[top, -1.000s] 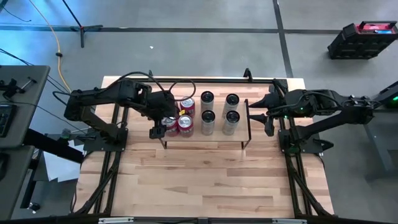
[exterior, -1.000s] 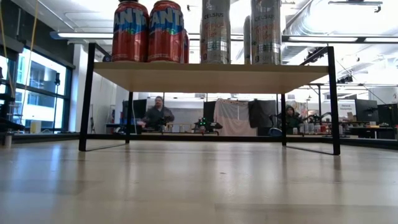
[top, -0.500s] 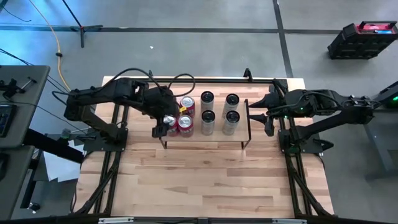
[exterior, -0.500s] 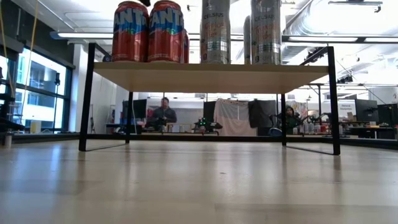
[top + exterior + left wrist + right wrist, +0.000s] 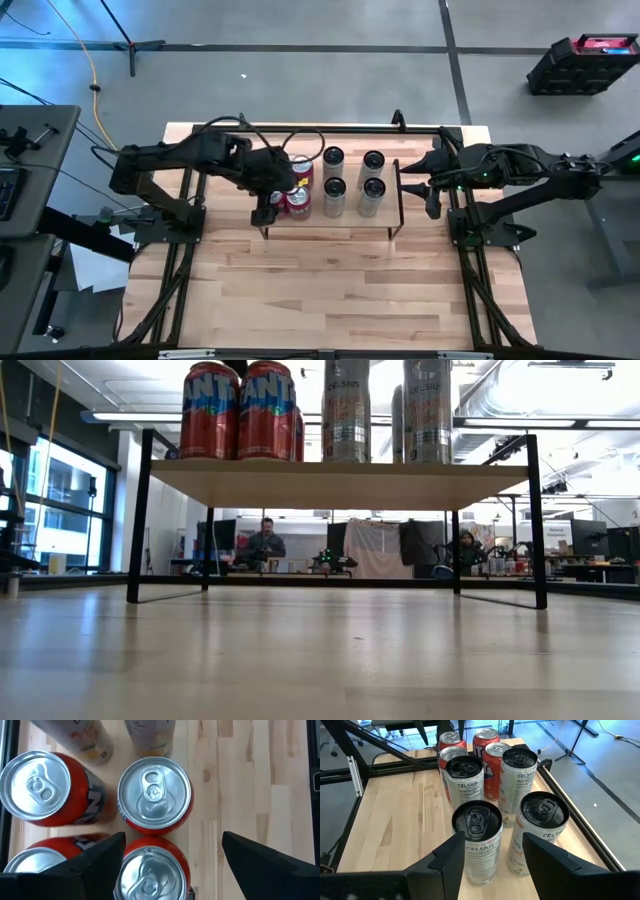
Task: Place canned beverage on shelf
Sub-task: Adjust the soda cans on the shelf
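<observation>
- On the table, the shelf holds four red cans and four slim silver ones.
- The left gripper, jaws wide, has shifted right over the cans.
- The right gripper, part-open and empty, is unchanged.

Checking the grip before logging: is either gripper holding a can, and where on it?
No. The left gripper is open above the red cans; the right gripper is empty.

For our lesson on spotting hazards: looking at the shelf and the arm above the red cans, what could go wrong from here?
1. The left gripper hangs over the tightly packed red cans, fingers open and astride one; rising askew could tip a neighbour.
2. The tall cans stand close by on the shelf; one falling red can could topple them.
3. The front red cans stand near the shelf edge.
</observation>
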Tool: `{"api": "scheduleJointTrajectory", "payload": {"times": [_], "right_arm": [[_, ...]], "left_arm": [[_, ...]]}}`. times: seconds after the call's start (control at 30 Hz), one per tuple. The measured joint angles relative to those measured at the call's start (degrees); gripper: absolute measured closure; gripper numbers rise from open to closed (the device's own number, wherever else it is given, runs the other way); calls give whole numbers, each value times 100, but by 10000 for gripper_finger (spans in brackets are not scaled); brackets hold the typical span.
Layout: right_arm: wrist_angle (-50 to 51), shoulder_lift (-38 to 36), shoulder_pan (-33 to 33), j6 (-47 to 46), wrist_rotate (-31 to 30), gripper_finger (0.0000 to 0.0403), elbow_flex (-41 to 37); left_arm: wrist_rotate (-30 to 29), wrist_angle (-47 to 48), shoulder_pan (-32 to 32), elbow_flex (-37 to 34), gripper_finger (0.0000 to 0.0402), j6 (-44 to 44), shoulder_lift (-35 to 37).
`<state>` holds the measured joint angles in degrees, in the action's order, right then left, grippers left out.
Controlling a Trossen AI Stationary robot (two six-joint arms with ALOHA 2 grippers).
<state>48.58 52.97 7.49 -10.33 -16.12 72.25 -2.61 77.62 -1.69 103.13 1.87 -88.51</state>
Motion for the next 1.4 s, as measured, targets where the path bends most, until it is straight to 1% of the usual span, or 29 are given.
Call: {"api": "scheduleJointTrajectory", "payload": {"times": [0.27,0.37,0.6,1.07,1.4], "right_arm": [[2,2,2,-13,0,219,0],[2,0,0,-13,1,219,2],[0,0,2,-13,0,219,2],[2,2,0,6,1,219,0],[2,2,0,-18,2,219,0]], "left_arm": [[2,-76,2,0,115,-61,-4],[2,-75,2,1,122,-96,-83],[-174,6,28,0,123,-152,-362],[-503,-133,35,0,123,116,-365],[-536,-387,35,0,123,308,-365]]}}
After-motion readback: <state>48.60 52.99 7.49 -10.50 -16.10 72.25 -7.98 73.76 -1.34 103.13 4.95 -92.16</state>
